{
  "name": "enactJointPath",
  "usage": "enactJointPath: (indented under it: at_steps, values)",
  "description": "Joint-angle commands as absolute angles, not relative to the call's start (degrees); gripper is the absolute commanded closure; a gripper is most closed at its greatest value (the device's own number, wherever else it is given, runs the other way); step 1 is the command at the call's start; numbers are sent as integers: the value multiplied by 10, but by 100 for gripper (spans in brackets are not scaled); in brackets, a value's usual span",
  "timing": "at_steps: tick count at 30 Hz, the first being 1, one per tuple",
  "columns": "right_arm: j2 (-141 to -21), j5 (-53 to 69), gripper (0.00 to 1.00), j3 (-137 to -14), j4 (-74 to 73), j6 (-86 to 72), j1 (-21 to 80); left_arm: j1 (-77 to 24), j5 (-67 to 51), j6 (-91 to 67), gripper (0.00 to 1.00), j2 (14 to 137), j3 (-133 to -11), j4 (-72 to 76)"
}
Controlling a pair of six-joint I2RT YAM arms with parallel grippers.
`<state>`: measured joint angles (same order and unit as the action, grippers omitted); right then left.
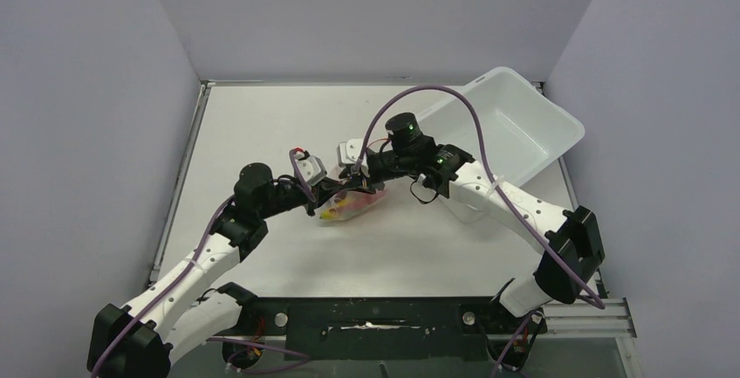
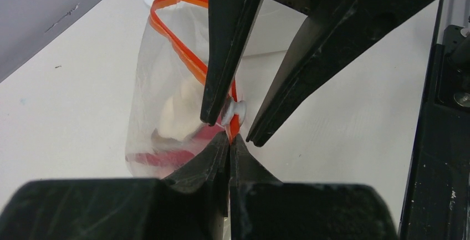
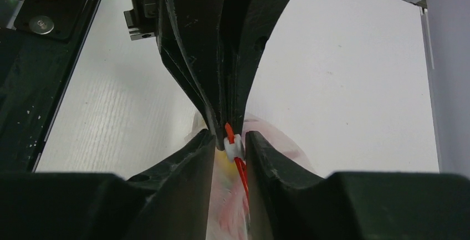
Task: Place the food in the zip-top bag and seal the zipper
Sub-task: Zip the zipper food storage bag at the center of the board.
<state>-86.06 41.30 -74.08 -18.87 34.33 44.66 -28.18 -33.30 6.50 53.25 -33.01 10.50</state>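
Note:
The clear zip-top bag is held upright mid-table with the food inside, red, yellow and white pieces. In the left wrist view the bag holds red and white food, and its orange-red zipper gapes in a loop. My left gripper is shut on the zipper's end. My right gripper is closing round the white slider right next to the left fingertips. Both grippers meet at the bag's top edge in the top view, left and right.
A white rectangular bin sits tilted at the back right, behind the right arm. Grey walls close the table at the back and sides. The black rail with the arm bases runs along the near edge.

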Motion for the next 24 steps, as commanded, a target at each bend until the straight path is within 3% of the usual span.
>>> enactJointPath:
  at_steps: [1, 6, 24]
  values:
    - [-870, 429, 77, -769, -165, 357, 454, -285, -349, 62, 100, 522, -347, 134]
    - [-868, 417, 95, -766, -182, 381, 452, -285, -352, 64, 100, 513, -348, 126]
    - [-855, 406, 100, -761, -245, 426, 379, -284, -349, 84, 100, 475, -358, 57]
